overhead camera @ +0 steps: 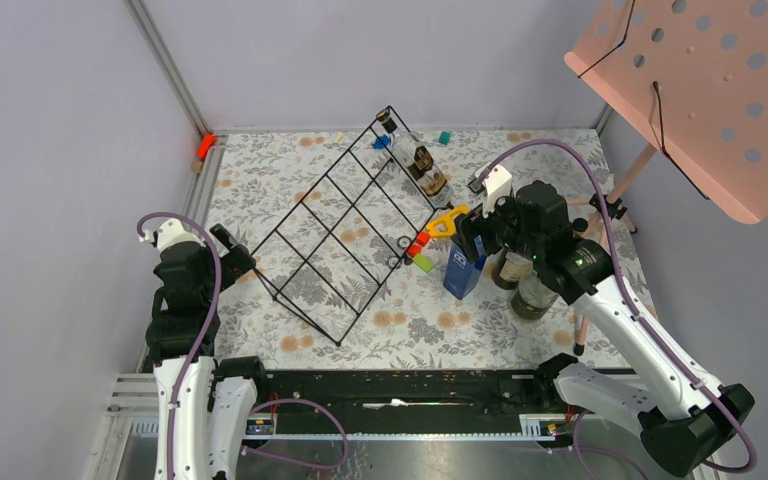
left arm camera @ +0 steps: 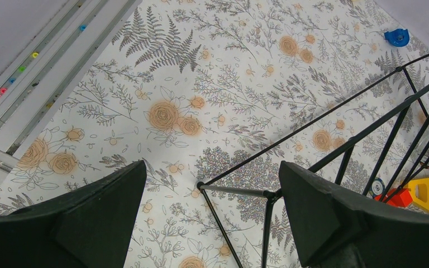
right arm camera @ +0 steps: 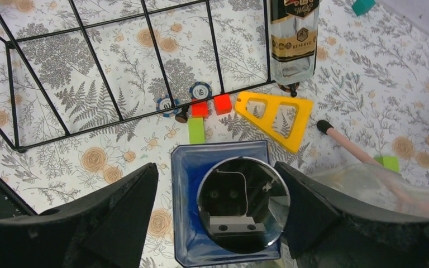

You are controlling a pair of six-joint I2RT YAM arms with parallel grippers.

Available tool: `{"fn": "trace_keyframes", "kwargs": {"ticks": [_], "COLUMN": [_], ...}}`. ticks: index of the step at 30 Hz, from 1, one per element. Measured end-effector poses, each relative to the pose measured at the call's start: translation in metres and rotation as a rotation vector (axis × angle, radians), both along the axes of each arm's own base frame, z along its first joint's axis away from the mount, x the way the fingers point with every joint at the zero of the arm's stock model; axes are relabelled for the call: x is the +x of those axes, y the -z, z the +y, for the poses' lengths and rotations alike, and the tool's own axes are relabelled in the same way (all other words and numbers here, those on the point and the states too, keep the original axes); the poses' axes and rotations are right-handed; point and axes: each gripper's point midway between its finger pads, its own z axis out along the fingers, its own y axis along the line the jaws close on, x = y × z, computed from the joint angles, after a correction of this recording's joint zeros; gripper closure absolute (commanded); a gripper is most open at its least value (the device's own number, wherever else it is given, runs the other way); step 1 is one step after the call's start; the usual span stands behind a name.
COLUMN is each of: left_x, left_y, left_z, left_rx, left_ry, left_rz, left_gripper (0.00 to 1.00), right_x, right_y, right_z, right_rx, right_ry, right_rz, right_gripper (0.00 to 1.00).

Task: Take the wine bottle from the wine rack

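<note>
Clearly, the wine bottle lies on the wine rack, along the frame's far right end. Its dark cap points at the back wall and its base sits by the rack's lower wire. In the right wrist view the labelled lower body of the bottle rests against that wire.

Just beside the base on the floral bench are a yellow triangular piece, two red blocks, a green block and two poker chips.

The right end effector hangs to the right of these, above a closed blue box. Its fingers are spread wide and grip nothing.

The left end effector is at the rack's opposite, left corner, also wide apart and empty. The rack's corner wires show between its fingers, and I cannot tell whether they touch.

A pink perforated music stand stands at the far right.
</note>
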Motion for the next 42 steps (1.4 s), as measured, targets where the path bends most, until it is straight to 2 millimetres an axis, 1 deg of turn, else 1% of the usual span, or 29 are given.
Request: {"fn": "trace_keyframes", "kwargs": {"ticks": [6, 8, 12, 13, 15, 20, 22, 25, 32, 36, 42], "left_x": [0.000, 0.000, 0.000, 0.000, 0.000, 0.000, 0.000, 0.000, 0.000, 0.000, 0.000], "left_y": [0.000, 0.000, 0.000, 0.000, 0.000, 0.000, 0.000, 0.000, 0.000, 0.000, 0.000], "left_z": [0.000, 0.000, 0.000, 0.000, 0.000, 0.000, 0.000, 0.000, 0.000, 0.000, 0.000], "left_rx": [0.000, 0.000, 0.000, 0.000, 0.000, 0.000, 0.000, 0.000, 0.000, 0.000, 0.000], "left_ry": [0.000, 0.000, 0.000, 0.000, 0.000, 0.000, 0.000, 0.001, 0.000, 0.001, 0.001], "left_rz": [0.000, 0.000, 0.000, 0.000, 0.000, 0.000, 0.000, 0.000, 0.000, 0.000, 0.000], "left_gripper": [0.01, 0.01, 0.01, 0.01, 0.01, 0.01, 0.01, 0.01, 0.01, 0.01, 0.01], "right_x": [-0.002, -0.004, -0.006, -0.006, -0.007, -0.001, 0.004, 0.020, 0.070, 0.083, 0.088], "right_y": [-0.001, -0.001, -0.002, -0.002, -0.002, -0.002, -0.002, -0.004, -0.007, -0.008, -0.008], "right_z": [-0.002, -0.001, 0.000, 0.000, 0.001, 0.000, -0.001, -0.004, -0.027, -0.040, -0.061], "right_rx": [0.014, 0.017, 0.015, 0.013, 0.011, 0.008, 0.007, 0.005, -0.033, -0.063, -0.126], "right_ry": [0.010, 0.002, -0.006, -0.009, -0.014, -0.008, 0.010, 0.067, 0.282, 0.370, 0.470], "right_rz": [0.030, 0.040, 0.050, 0.052, 0.054, 0.054, 0.054, 0.045, 0.009, -0.012, -0.040], "right_gripper": [0.30, 0.37, 0.47, 0.51, 0.65, 0.89, 0.95, 0.98, 1.00, 1.00, 1.00]}}
